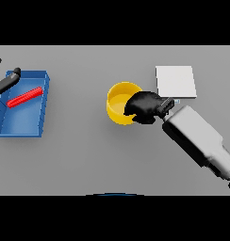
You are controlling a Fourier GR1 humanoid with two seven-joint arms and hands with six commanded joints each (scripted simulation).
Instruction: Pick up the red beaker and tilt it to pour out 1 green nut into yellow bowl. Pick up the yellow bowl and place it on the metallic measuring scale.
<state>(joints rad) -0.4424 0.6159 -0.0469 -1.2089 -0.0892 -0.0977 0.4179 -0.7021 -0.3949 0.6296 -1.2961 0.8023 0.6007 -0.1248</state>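
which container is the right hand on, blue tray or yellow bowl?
The yellow bowl. The right hand curls over its right rim at table centre. The blue tray, holding the red beaker, sits far left, by the left hand.

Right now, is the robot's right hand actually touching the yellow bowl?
Touching. In the head view the right hand overlaps the yellow bowl at its right rim, dark fingers curled over the edge with no gap showing.

Right hand [144, 107] hides yellow bowl's [118, 104] right rim.
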